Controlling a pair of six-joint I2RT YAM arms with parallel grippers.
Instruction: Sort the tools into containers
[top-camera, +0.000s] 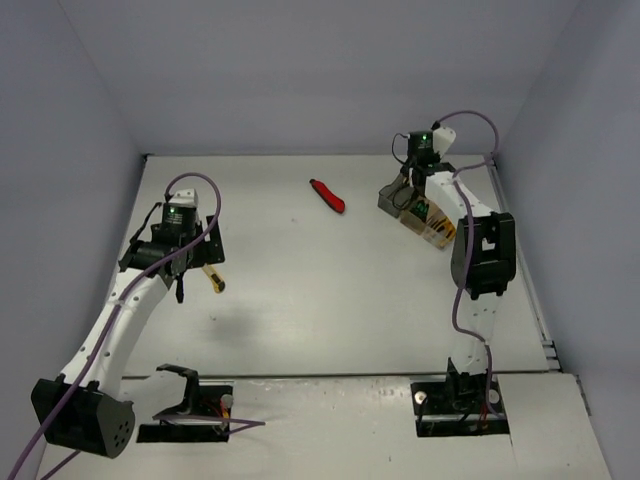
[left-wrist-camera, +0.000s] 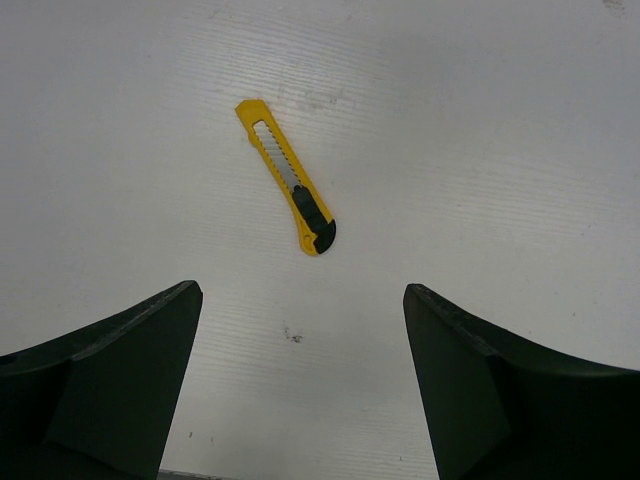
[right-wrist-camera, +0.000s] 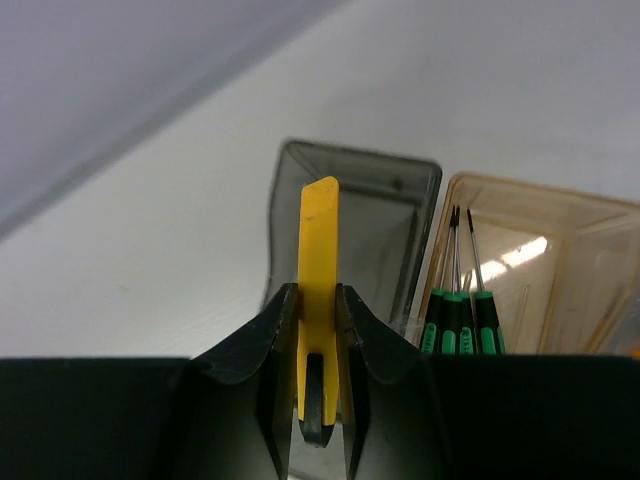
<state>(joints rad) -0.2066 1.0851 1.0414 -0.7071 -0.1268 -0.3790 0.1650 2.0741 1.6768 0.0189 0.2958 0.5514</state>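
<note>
My right end effector (right-wrist-camera: 320, 295) is clamped on a yellow utility knife (right-wrist-camera: 320, 225). Its long axis runs straight out from the fingers, with the black end back between them and the slanted yellow tip pointing out over the dark grey bin (right-wrist-camera: 395, 210). That bin sits beside the tan bin (right-wrist-camera: 570, 250) at the far right of the tabletop (top-camera: 330, 300). In the tan bin I count four black screwdrivers (right-wrist-camera: 460, 310) with green marks, lying side by side with their shafts pointing away from the camera.

My left end effector (left-wrist-camera: 300, 295) hangs with its fingers wide apart above a second yellow knife (left-wrist-camera: 288, 178). This one lies flat on the left of the tabletop, and in the wrist view it slants from upper left to lower right with its black end nearest the fingers.

One red knife (top-camera: 327, 196) lies alone at the far middle, also on a diagonal. That makes two yellow knives and one red.
</note>
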